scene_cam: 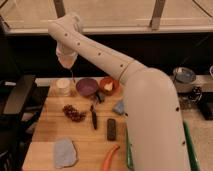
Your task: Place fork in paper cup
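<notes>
My gripper (68,64) hangs high over the back left corner of the worktop (90,146). Its jaws pinch the thin fork (73,76), which points down just to the right of the paper cup (63,86), beside the purple bowl (86,87).

Fork (73,76): a thin, shiny silver stick shape. It is too small here to see its prongs.
Fork pose: it hangs almost straight up and down.
Fork place: up in the air, just to the right of the paper cup (63,87). Its low end is close to the cup's rim. The tip is not inside.
Fork hold: the gripper (69,69) points down near the cup and pinches the fork's top end.
Paper cup look: short, round, whitish-cream.
Paper cup pose: it stands upright with its open top facing up.
Paper cup place: on the wooden table (90,142), at the back left corner, just beside the purple bowl (86,87).
</notes>
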Available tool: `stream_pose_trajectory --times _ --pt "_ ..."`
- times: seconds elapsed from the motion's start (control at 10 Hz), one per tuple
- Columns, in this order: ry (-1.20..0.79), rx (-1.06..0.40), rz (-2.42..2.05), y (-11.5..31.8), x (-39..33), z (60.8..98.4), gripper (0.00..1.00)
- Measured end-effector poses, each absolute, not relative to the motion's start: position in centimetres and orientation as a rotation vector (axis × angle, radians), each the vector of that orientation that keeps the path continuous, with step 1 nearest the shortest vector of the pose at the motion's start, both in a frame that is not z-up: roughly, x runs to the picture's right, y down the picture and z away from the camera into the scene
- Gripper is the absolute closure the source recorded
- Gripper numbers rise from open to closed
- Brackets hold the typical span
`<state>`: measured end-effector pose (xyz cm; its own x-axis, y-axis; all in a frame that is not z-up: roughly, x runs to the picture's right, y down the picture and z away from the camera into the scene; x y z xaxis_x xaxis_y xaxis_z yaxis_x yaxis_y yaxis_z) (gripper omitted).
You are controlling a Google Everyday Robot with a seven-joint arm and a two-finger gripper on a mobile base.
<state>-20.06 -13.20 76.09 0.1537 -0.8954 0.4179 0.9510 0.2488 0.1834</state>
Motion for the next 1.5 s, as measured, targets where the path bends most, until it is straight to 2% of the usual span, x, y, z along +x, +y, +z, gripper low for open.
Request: stream_pose_trajectory --times 0.5,0.9,1.5 --pt "-0.59 -0.015 -1.328 -14.9 -23.6 76.6 1.0" --pt "-0.64 0.021 -1.316 -15.1 -24.9 77.1 1.0" --pt "-0.72 0.014 -1.291 -12.7 -26.2 81.5 1.0"
